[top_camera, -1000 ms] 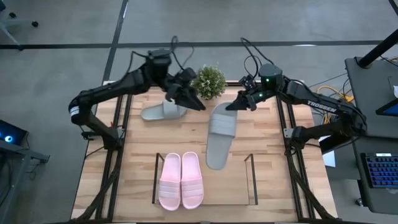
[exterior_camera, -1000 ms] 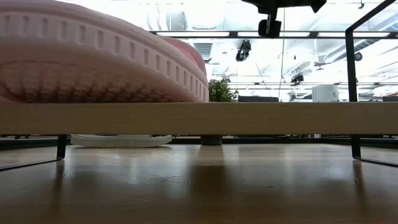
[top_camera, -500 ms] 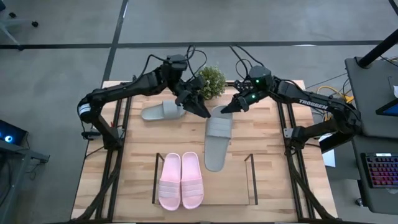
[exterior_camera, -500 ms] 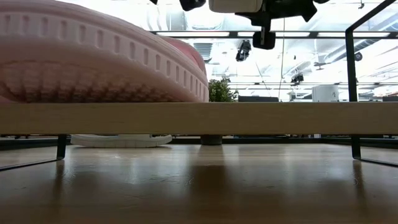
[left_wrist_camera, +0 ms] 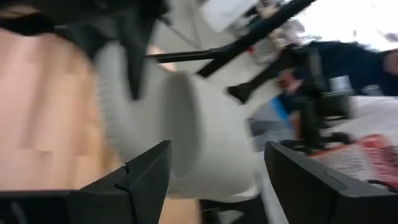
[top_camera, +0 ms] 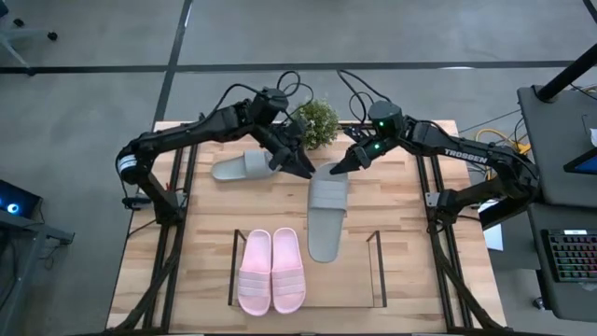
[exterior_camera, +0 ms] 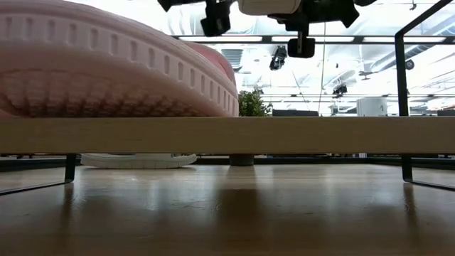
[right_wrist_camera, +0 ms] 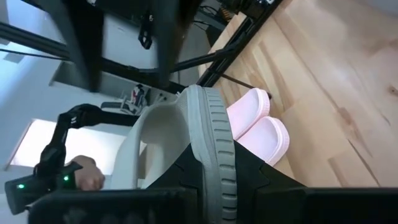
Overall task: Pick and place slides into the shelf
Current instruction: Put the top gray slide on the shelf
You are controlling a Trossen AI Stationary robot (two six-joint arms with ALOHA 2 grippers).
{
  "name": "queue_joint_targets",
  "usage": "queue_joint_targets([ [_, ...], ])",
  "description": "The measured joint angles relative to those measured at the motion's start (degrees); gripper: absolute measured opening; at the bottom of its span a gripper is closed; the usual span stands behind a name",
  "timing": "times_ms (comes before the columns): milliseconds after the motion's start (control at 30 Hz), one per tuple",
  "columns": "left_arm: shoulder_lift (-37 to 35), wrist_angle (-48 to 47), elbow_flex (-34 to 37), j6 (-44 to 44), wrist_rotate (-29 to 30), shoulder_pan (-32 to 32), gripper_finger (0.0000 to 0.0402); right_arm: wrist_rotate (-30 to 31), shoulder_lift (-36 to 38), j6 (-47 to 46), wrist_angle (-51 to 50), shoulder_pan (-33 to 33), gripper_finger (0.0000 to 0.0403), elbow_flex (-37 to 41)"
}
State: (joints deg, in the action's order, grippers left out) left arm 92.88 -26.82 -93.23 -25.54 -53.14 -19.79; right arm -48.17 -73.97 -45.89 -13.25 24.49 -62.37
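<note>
My right gripper (top_camera: 341, 165) is shut on a grey slide (top_camera: 326, 219), lifted above the middle of the table. My left gripper (top_camera: 300, 168) is open right beside that slide's far end. In the left wrist view its fingers stand on either side of the slide (left_wrist_camera: 186, 134); I cannot tell whether they touch it. The second grey slide (top_camera: 244, 166) lies flat on the table at the far left. The pink pair (top_camera: 271, 271) lies side by side on the shelf's wood base (exterior_camera: 298, 135), in the left half of the shelf (top_camera: 378, 271). My right gripper pinches the grey slide's sole at its far end (right_wrist_camera: 214, 155), one finger on the footbed side and one on the underside. The fingers come slanting from the far right, along the slide. The slide is lifted clear of the table, its strap up and its free end toward the shelf.
A small potted plant (top_camera: 313, 121) stands at the table's far edge, between the two arms. The black metal frame (top_camera: 177, 233) runs along the table's left and right sides. The shelf's right half (top_camera: 345, 280) holds nothing.
My right gripper has carried the grey slide a little toward the table's left; the slide stays lifted. My left gripper has left the grey slide lying on the table and moved right and nearer, up to the far end of the lifted slide.
</note>
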Motion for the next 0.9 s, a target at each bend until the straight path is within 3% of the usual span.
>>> queue_joint_targets([
  [200, 0.0, -0.16, 0.0, 2.49, 2.62, 0.02, 0.0242, -0.06, -0.19, -0.59, 0.14, 0.0, 0.0033, 0.01],
  [900, 0.0, -4.75, 0.55, 3.85, 1.16, 1.16, 0.0242, 0.2, -5.21, 0.06, 3.55, -2.84, 0.0033, -2.44],
])
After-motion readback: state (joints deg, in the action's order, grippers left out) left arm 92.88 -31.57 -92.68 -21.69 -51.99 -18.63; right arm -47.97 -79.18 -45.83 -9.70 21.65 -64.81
